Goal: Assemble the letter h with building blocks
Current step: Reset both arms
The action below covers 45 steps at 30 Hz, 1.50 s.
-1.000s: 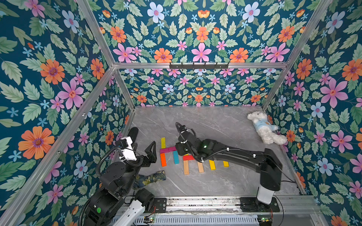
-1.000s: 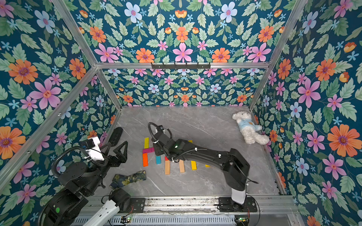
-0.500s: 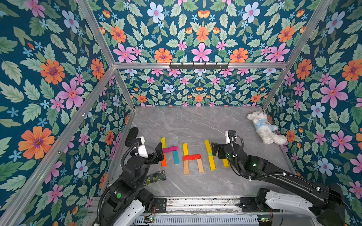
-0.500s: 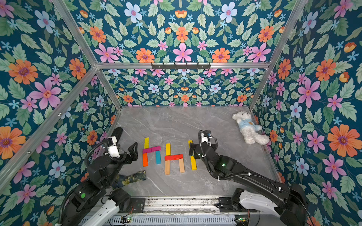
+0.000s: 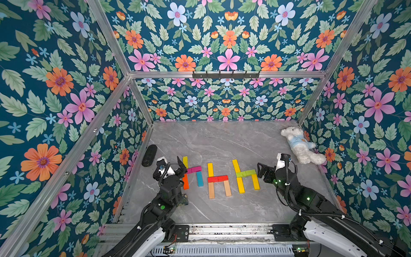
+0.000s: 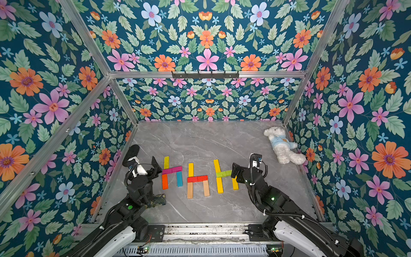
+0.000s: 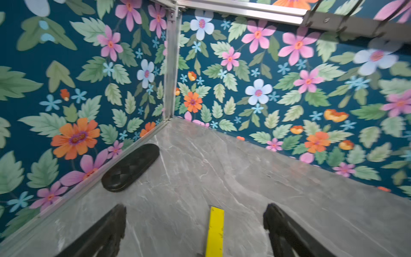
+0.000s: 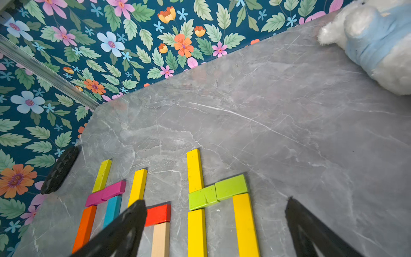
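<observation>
Your left claw (image 7: 195, 213): jaws spread as wide as they go, gripping nothing. Between them you see only bare tabletop and the far tip of a yellow bar (image 7: 214, 231), lying flat. Your right claw (image 8: 215, 202): equally wide, empty, standing just right of the rightmost letter.

The building blocks (image 5: 216, 178) lie flat mid-tabletop as three letters side by side. The left letter (image 5: 194, 170) has a magenta crossbar with orange and blue legs. The middle letter (image 5: 218, 178) has a red crossbar and plain-wood legs. The right letter (image 5: 245, 173) is yellow. No loose bars show, so the assembly looks finished.

Risks:
- The left claw sits right at the left letter's stem. In the top left view a finger overlaps it, and contact cannot be told. A low or sideways pull-out would drag the yellow or orange bar.
- The right claw is close beside the right letter's yellow leg, so the hazard is the same.
- The bars only abut and nothing locks them. The lime crossbar (image 8: 216, 193) halves sit slightly stepped, so one nudge breaks a letter.

Tabletop (image 5: 222, 138): grey, veined and smooth, so bars likely slide. A black oval pad (image 5: 149, 155) lies at the left wall. A white plush bear (image 5: 300, 144) lies far right, well apart. The room has floral walls (image 5: 66, 89) and an aluminium frame (image 5: 106, 104).
</observation>
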Motion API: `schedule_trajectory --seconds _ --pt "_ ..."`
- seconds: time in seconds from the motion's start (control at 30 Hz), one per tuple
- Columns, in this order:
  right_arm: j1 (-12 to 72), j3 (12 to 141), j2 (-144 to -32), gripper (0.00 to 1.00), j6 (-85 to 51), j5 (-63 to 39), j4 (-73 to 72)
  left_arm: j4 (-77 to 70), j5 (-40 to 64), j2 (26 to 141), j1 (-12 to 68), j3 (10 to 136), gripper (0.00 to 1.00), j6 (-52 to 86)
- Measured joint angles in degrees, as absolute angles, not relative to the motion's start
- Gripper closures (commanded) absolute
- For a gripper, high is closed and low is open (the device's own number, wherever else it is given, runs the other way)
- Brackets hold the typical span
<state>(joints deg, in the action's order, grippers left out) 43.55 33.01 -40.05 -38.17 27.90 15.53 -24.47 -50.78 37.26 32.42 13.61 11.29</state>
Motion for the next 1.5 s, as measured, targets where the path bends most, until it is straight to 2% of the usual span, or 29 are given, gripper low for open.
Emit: schedule_trajectory --seconds 0.23,0.37,0.73,0.97,1.07,1.2,1.33,1.5 --pt "43.44 30.04 -35.05 0.01 -35.33 28.69 15.4 -41.89 -48.23 53.52 10.13 11.9 0.01 9.08" --pt "43.44 28.8 -32.6 0.01 -34.15 28.77 15.18 -45.28 -44.45 62.5 5.21 11.81 0.01 8.97" --pt "43.44 27.33 -29.67 0.01 -31.62 32.88 16.1 -65.78 -32.73 84.9 4.38 9.85 0.01 6.72" --pt "43.42 26.24 -32.23 0.01 -31.0 35.99 14.13 -71.07 -23.51 87.66 4.23 11.44 0.01 4.12" --pt "43.33 26.3 -34.65 0.01 -29.47 37.08 12.21 -77.45 -20.58 92.92 4.36 9.13 0.01 2.55" --pt "42.39 26.28 -37.19 0.01 -25.74 38.52 8.21 -78.04 -18.17 92.29 3.68 11.05 0.01 2.46" --pt "39.2 25.54 -37.34 0.01 -21.28 39.38 3.07 -74.08 -16.64 91.94 2.61 14.66 0.01 2.68" --pt "30.41 22.2 -36.58 0.01 -15.14 39.66 -5.32 -71.5 -16.47 91.79 2.35 15.38 0.0 2.87"
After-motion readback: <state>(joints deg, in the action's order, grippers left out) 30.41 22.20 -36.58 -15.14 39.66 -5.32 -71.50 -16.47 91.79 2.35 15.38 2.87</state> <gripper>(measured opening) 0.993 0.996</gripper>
